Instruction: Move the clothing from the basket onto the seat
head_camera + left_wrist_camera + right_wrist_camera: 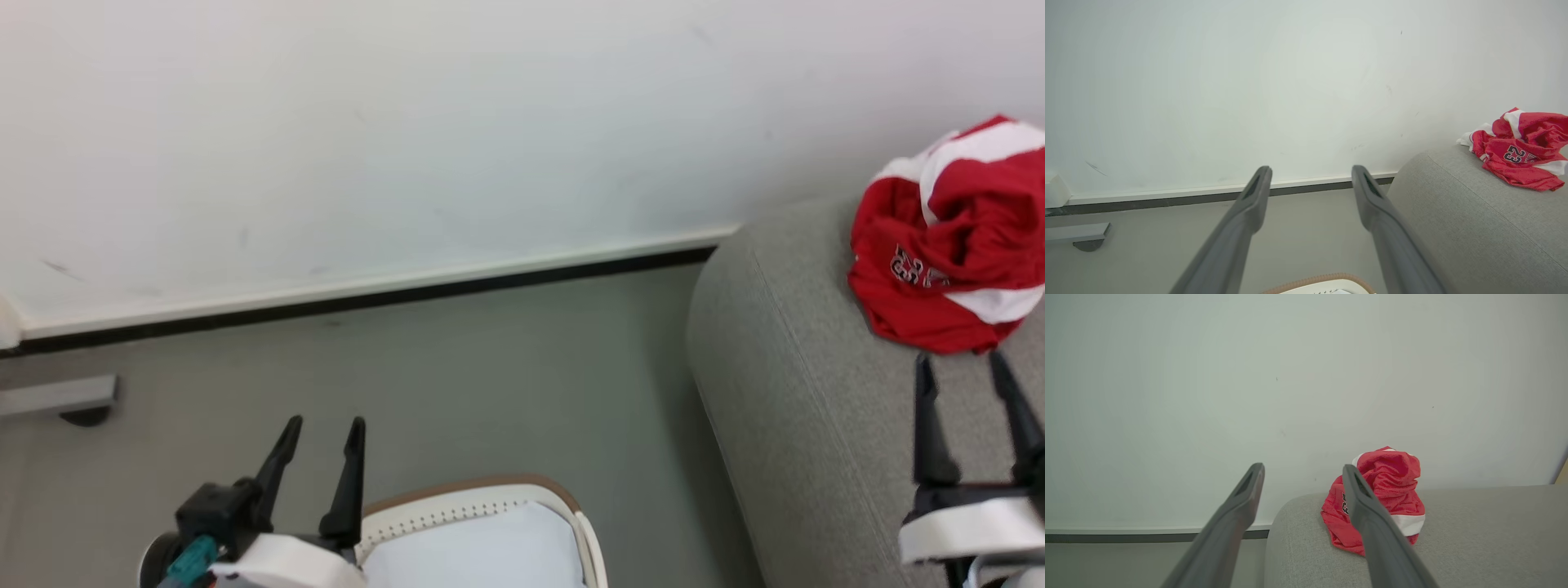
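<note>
Red clothing [951,245] crumpled on the grey seat [800,392] at far right, close to the wall. Right gripper [959,358] just near of it, over the seat, fingers apart, empty. Left gripper [325,421] by the left rim of the basket [490,502], fingers likewise apart.

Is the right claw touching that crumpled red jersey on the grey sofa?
Cannot tell. In the head view the right claw ends at the edge of the crumpled red-and-white jersey; the right wrist view overlaps them.
</note>
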Controlling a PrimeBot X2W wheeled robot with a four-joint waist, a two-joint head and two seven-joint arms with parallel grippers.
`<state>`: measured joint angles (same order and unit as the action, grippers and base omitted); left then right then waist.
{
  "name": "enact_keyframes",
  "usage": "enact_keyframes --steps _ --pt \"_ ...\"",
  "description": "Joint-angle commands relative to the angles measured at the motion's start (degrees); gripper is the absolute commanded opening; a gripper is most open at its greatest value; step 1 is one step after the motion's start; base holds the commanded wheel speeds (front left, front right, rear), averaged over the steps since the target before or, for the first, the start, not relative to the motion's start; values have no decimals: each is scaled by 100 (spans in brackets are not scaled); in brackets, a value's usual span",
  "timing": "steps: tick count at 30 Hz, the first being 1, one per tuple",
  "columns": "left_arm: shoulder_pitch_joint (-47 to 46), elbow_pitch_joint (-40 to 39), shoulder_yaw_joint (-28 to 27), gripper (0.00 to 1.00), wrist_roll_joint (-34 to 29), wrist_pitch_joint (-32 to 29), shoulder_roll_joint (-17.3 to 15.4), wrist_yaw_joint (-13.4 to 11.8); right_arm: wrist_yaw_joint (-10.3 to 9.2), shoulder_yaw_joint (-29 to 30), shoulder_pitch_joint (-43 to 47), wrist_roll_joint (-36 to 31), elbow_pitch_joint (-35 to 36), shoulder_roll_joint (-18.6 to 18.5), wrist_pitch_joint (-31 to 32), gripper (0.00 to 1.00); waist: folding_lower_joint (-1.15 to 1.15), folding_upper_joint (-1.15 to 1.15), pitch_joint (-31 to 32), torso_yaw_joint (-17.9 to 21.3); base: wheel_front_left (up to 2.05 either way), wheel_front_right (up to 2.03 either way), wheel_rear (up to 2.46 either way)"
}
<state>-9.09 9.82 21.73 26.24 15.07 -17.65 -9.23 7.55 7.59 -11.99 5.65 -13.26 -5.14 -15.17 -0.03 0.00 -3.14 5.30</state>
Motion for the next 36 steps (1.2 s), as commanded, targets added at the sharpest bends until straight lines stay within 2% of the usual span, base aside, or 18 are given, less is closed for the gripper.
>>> enact_keyframes --steps 1,5,10,24,36 --pt "234 -107 -154 100 -92 6 51 -53 -13 -109 229 19 44 65 6 100 3 0 279 -210 0 0 0" --pt "547 -210 -398 100 -241 5 152 -83 -14 -325 472 -42 67 125 6 100 3 0 362 -261 0 0 0" --pt "948 -276 -744 100 -483 7 348 -1 -14 -631 723 -162 8 203 5 100 3 0 446 -336 0 0 0" --pt "1179 -134 -1414 100 -1059 8 895 622 -13 -1049 978 144 -388 220 5 100 3 0 545 -394 0 0 0" --pt "1159 48 -1787 100 -1371 8 1173 961 -14 -1130 984 242 -443 222 5 100 3 0 525 -364 0 0 0"
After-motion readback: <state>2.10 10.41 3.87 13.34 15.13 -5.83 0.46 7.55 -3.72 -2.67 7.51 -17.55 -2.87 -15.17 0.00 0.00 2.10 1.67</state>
